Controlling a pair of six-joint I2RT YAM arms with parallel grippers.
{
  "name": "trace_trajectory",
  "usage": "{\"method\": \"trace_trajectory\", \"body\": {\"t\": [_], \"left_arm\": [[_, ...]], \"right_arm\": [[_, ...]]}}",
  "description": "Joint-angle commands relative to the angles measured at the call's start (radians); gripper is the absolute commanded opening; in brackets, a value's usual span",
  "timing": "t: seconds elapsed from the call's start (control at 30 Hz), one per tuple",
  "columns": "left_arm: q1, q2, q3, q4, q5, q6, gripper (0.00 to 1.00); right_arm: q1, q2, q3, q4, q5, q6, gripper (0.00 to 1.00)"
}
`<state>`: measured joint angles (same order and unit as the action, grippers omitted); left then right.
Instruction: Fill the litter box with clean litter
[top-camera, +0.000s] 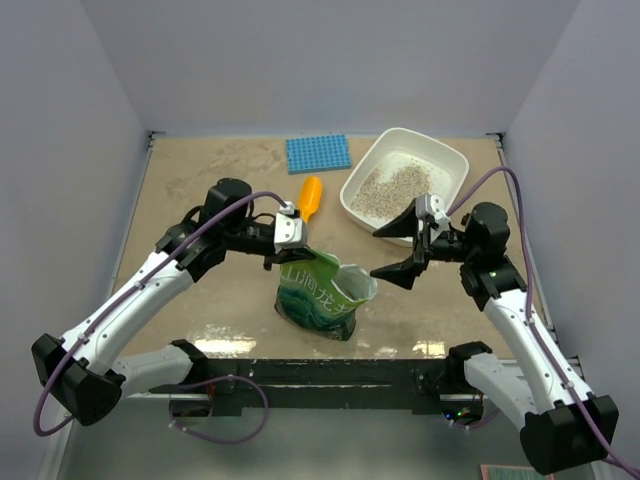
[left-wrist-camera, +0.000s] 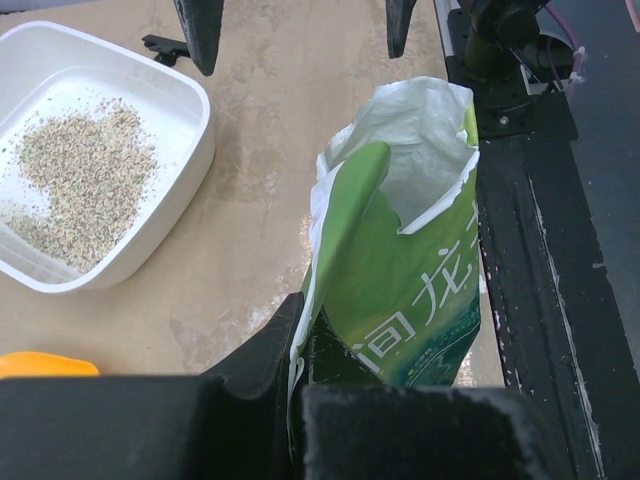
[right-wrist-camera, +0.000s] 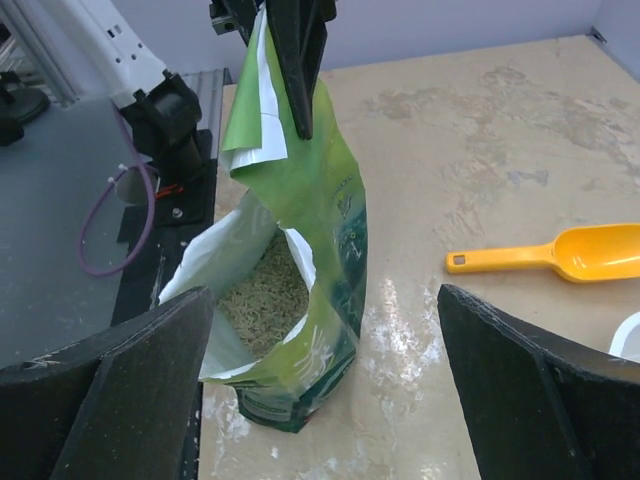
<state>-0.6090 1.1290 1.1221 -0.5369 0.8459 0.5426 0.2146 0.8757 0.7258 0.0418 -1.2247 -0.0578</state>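
Note:
The white litter box (top-camera: 452, 160) stands at the back right with a heap of clean litter (top-camera: 390, 188) in it; it also shows in the left wrist view (left-wrist-camera: 195, 110) with litter (left-wrist-camera: 80, 175). A green foil bag (top-camera: 320, 295) stands upright near the front edge, its mouth open, with more litter inside (right-wrist-camera: 262, 300). My left gripper (top-camera: 298, 248) is shut on the bag's top flap (left-wrist-camera: 300, 340). My right gripper (top-camera: 400, 250) is open and empty, just right of the bag's mouth, its fingers (right-wrist-camera: 130, 390) wide apart.
An orange scoop (top-camera: 310, 198) lies left of the litter box, also in the right wrist view (right-wrist-camera: 560, 255). A blue studded mat (top-camera: 318, 153) lies at the back. The table's dark front edge (top-camera: 330, 368) is just in front of the bag.

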Motion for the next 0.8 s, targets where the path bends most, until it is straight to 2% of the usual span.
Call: {"method": "trace_trajectory", "body": {"t": [0.0,0.1,0.33,0.57,0.77], "left_arm": [[0.006,-0.058,-0.008,0.167,0.001,-0.03,0.0],[0.006,-0.07,-0.007,0.17,-0.018,-0.039,0.0],[0.006,-0.094,-0.019,0.189,-0.086,-0.079,0.0],[0.006,-0.084,-0.015,0.213,-0.16,-0.13,0.0],[0.006,-0.078,-0.024,0.203,-0.162,-0.136,0.0]], "right_arm": [[0.002,-0.056,-0.011,0.059,0.073,0.16,0.98],[0.002,-0.073,-0.019,0.07,0.08,0.248,0.98],[0.003,-0.107,0.003,-0.071,0.111,0.309,0.98],[0.043,-0.185,-0.078,-0.057,0.152,0.375,0.98],[0.103,-0.162,-0.111,-0.024,0.212,0.365,0.98]]}}
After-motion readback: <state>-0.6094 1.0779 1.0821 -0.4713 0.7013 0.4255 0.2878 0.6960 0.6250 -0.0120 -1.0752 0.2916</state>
